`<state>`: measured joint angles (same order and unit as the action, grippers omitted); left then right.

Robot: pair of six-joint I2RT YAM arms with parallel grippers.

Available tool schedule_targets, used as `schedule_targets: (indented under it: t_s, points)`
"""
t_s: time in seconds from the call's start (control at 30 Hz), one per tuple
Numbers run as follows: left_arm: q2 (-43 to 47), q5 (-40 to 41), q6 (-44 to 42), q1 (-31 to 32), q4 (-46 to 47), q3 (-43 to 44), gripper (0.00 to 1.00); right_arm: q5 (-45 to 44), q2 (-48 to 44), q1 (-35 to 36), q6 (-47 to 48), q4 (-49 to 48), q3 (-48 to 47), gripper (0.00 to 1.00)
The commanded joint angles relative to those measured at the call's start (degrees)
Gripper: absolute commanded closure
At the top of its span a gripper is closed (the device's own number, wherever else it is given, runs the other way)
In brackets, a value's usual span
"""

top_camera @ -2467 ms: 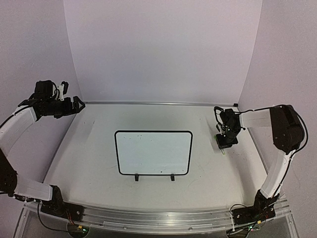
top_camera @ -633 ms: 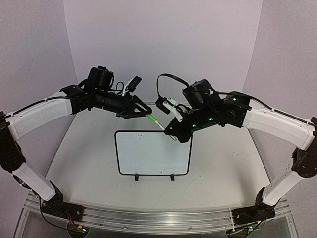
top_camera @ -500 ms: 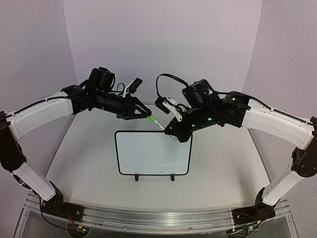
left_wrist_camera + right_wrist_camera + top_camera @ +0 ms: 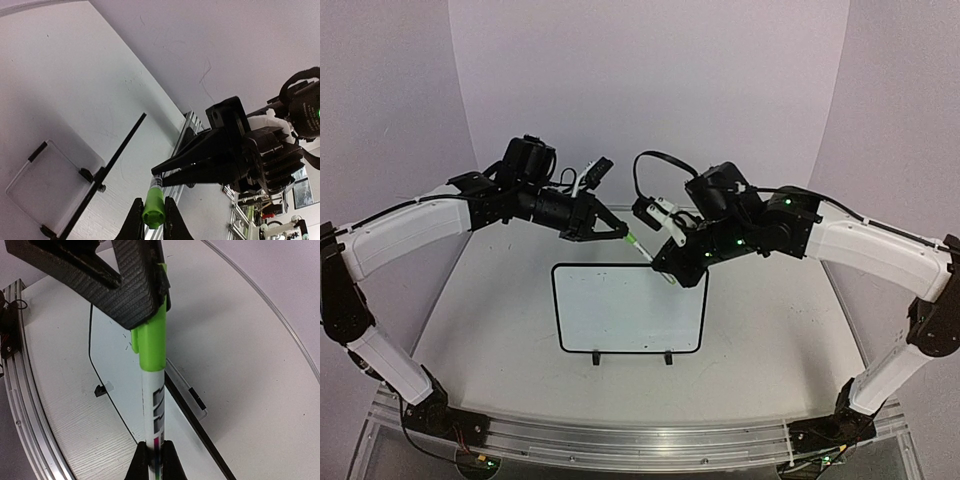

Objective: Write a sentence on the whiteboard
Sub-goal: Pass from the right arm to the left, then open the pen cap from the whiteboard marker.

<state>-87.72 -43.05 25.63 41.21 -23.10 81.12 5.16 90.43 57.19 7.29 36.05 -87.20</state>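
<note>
Lying flat mid-table, the whiteboard (image 4: 630, 310) is blank. Above its far edge, the right gripper (image 4: 667, 266) is clamped on the marker (image 4: 159, 412) barrel, and the left gripper (image 4: 618, 232) pinches the green cap (image 4: 151, 342). Uncapping appears in hand: pull straight along the barrel, both grips firm.

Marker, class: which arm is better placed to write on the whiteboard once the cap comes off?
Right. The right hand grips the marker barrel near the whiteboard; the left hand pinches only the green cap.
</note>
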Motion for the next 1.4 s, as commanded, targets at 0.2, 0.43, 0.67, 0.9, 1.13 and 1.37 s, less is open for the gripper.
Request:
schedule_targets:
  t_s: [0.2, 0.43, 0.67, 0.9, 1.13, 1.37]
  points:
    - [11.1, 9.2, 15.1, 0.3, 38.2, -18.6, 1.00, 13.3, -10.2, -12.3, -19.8, -28.1, 13.5, 0.14]
    - [13.4, 11.7, 21.9, 0.3, 59.7, -25.5, 1.00, 25.2, -14.3, -15.5, -35.3, -54.6, 24.5, 0.05]
    - [12.5, 9.0, 25.3, 0.3, 66.4, -25.9, 1.00, 36.5, -11.8, -15.8, -47.2, -73.4, 27.7, 0.07]
    - [11.9, 7.5, 27.4, 0.3, 68.7, -26.8, 1.00, 41.8, -10.1, -15.9, -55.2, -83.7, 28.3, 0.13]
    - [10.4, 6.0, 28.2, 0.4, 68.1, -26.1, 1.00, 43.1, -9.1, -15.8, -57.3, -85.9, 28.0, 0.14]
    - [9.3, 6.0, 27.6, 1.1, 66.3, -25.4, 1.00, 43.8, -7.7, -15.7, -58.0, -85.8, 27.1, 0.18]
